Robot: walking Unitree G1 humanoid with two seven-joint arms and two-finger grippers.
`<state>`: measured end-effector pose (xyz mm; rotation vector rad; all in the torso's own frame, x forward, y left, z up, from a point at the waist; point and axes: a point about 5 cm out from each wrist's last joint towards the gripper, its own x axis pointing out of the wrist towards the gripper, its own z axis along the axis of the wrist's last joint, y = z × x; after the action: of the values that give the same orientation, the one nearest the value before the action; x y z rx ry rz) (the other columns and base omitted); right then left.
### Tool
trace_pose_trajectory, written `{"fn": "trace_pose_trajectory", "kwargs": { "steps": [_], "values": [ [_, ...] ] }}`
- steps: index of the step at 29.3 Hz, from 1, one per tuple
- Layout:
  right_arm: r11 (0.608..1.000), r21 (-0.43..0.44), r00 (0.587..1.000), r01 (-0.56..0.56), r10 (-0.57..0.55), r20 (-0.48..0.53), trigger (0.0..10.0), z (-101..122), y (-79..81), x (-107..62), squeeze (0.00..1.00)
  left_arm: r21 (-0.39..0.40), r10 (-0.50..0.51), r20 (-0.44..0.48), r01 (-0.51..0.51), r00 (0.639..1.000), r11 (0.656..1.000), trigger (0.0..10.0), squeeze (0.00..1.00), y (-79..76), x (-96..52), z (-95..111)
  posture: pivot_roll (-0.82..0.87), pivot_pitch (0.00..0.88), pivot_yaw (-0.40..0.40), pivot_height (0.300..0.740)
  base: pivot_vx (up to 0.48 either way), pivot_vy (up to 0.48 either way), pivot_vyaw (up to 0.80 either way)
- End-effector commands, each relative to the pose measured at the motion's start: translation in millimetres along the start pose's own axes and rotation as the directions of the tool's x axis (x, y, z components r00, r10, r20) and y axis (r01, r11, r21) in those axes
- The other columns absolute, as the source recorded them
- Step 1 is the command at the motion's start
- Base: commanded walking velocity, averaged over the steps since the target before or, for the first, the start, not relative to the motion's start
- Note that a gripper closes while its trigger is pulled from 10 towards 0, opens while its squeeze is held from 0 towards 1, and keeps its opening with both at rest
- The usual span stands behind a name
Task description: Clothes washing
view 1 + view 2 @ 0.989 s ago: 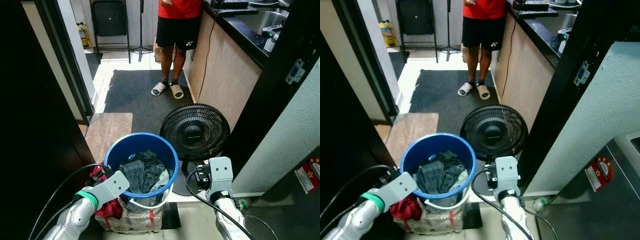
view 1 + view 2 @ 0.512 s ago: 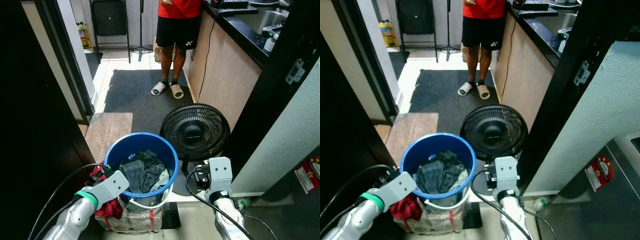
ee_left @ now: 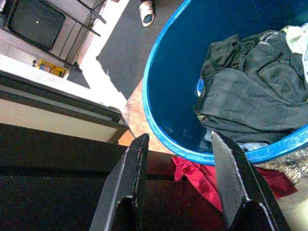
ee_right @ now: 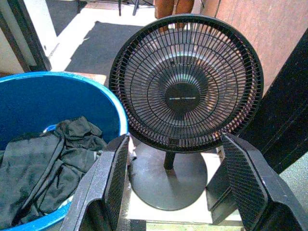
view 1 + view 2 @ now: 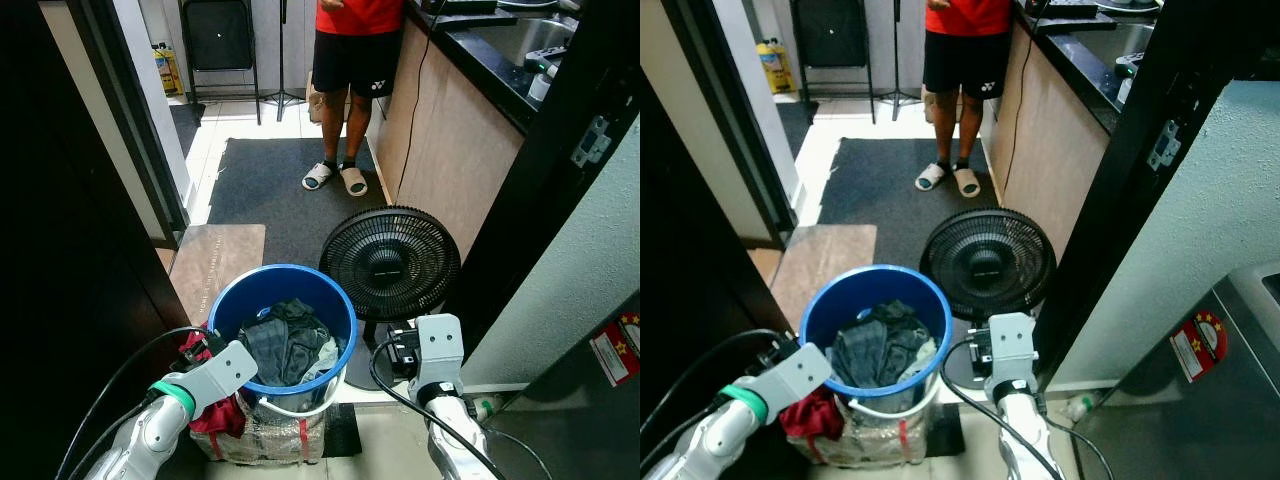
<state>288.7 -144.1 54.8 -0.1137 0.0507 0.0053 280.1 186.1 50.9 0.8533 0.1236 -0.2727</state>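
Left tool: fingers spread apart, nothing between them; it hangs just outside the near-left rim of the blue bucket. Right tool: fingers likewise spread and empty, held low at the bucket's right side, facing the fan.

Red cloth: bunched against the bucket's outer wall on the near-left side, below the rim, beside the left tool. Not inside the bucket.

A white handle loop hangs down the bucket's near side. A woven sack with red stripes sits under or against the bucket's base; which one cannot be told.

Contents of bucket: dark grey-green clothes, crumpled, heaped toward the right half. A pale garment shows at the right edge of the heap. Far-left inner wall is bare blue.

Black floor fan stands upright just right of the bucket, on a round base.

Beyond: brown doormat, then a dark rug. A person in red top, black shorts and sandals stands at the rug's far end, beside a dark kitchen surface.
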Motion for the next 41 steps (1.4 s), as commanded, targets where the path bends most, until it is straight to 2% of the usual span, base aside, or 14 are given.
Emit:
{"fn": "trace_pose_trajectory", "kwargs": {
  "steps": [1,41],
  "values": [
    [1.000,-0.004,1.000,0.005,-0.006,-0.025,10.0,-5.7,-0.4,-3.6,0.00,-0.003,-0.014,-0.018,0.013,1.000,1.000,10.0,0.00,-0.8,-2.7,-5.9,-0.01,0.054,0.084,0.740,0.000,0.000,0.00],
    [1.000,-0.010,1.000,0.000,0.000,-0.022,10.0,-4.4,-0.8,-1.8,0.00,-0.003,-0.014,-0.018,0.014,1.000,1.000,10.0,0.00,-1.3,-2.8,-6.2,-0.01,0.046,0.080,0.740,0.000,0.000,0.00]
  ]
}}
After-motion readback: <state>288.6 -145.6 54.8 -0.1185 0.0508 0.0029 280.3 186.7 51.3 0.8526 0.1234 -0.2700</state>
